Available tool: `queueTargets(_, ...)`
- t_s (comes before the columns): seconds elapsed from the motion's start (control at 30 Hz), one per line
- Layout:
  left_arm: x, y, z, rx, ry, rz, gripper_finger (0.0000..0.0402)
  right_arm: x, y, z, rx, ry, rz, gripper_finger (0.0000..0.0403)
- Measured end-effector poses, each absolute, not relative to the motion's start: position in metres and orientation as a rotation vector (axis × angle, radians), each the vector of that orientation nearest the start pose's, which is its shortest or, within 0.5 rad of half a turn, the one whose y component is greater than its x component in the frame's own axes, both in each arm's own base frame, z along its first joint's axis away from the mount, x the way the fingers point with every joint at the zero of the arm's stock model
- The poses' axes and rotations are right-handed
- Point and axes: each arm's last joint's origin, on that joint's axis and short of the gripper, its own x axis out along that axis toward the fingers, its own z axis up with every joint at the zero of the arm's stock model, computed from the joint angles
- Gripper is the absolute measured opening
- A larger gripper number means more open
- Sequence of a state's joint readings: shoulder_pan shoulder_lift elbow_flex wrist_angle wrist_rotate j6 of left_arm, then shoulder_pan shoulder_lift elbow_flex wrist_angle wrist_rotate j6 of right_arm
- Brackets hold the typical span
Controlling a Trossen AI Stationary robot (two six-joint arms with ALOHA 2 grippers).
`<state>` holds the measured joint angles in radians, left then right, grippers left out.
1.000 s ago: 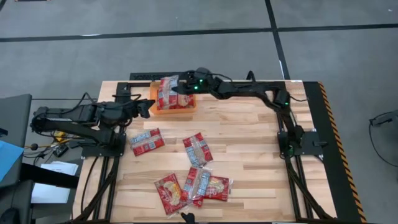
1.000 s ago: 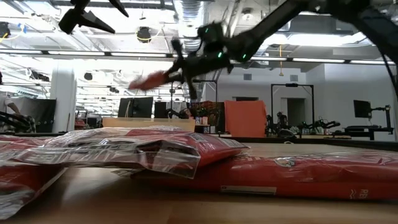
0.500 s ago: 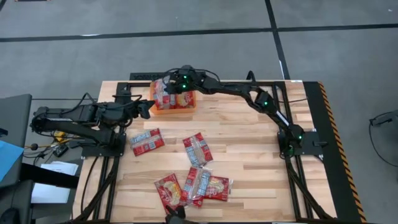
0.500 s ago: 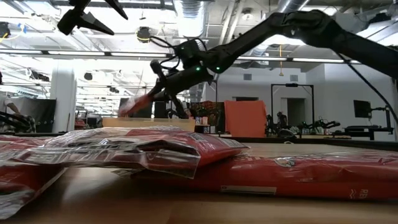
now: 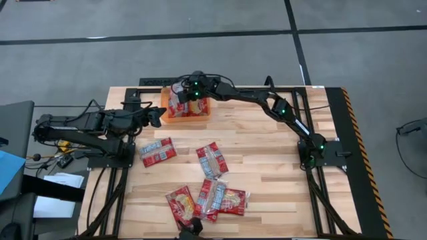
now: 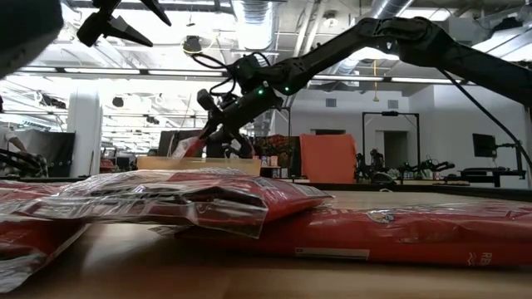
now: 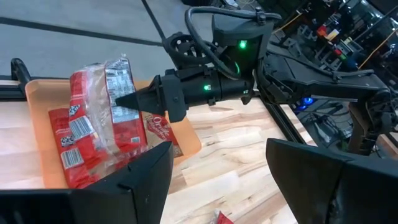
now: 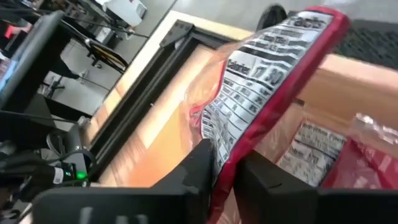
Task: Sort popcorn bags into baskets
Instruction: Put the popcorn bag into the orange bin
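Observation:
The orange basket (image 5: 202, 118) stands at the table's far left, with popcorn bags (image 7: 74, 149) lying in it. My right gripper (image 5: 181, 99) reaches over it from the right, shut on one red popcorn bag (image 7: 112, 93) that stands almost upright above those bags. My left gripper (image 5: 157, 115) waits open beside the basket's left side, raised, with nothing between its fingers. More popcorn bags lie flat on the table: one (image 5: 157, 152) at the left, one (image 5: 211, 160) in the middle and a heap (image 5: 207, 200) near the front edge. My right gripper pinches an edge of the bag (image 8: 233, 158) between its two fingers. The fingers come from the table's right, slanting down. The bag stands on end, tilted, printed back toward the wrist camera. Its lower end (image 7: 121, 146) is down among the bags in the basket.
A black frame (image 5: 150, 82) runs along the table's far edge right behind the basket. In the low view, bags (image 6: 191, 199) near the front edge fill the foreground. Bare wood (image 5: 267, 153) lies to the right of the loose bags.
My right gripper has gone toward the table's left edge and down over the basket, rolling as it went. The bag it carries has come down with it, from high above the basket to standing on end with its lower end in the basket.

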<state>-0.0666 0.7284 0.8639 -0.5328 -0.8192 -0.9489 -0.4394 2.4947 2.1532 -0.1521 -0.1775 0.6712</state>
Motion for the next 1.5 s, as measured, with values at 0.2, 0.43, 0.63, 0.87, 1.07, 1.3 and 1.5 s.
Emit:
queueTargets(0.2,0.139,0.012,0.338,-0.717,-0.011,0.847,0.0244,0.515,-0.236,0.191,0.8,0.378,-0.407,0.0161)
queueTargets(0.43,0.139,0.012,0.338,-0.717,-0.01,0.845,0.0244,0.51,-0.239,0.186,0.795,0.435,-0.425,0.0212)
queueTargets(0.63,0.139,0.012,0.337,-0.713,-0.001,0.849,0.0244,0.509,-0.237,0.183,0.693,0.491,-0.405,0.0218)
queueTargets(0.87,0.139,0.012,0.337,-0.718,0.005,0.838,0.0244,0.51,-0.23,0.181,0.605,0.531,-0.397,0.0201)
queueTargets(1.07,0.14,0.011,0.337,-0.729,0.02,0.813,0.0244,0.51,-0.23,0.181,0.526,0.552,-0.384,0.0175)
queueTargets(1.3,0.139,0.01,0.332,-0.733,0.087,0.79,0.0244,0.504,-0.229,0.184,0.432,0.621,-0.375,0.0159)
queueTargets(1.5,0.136,0.008,0.323,-0.753,0.209,0.76,0.0244,0.493,-0.221,0.22,0.447,0.694,-0.367,0.0155)
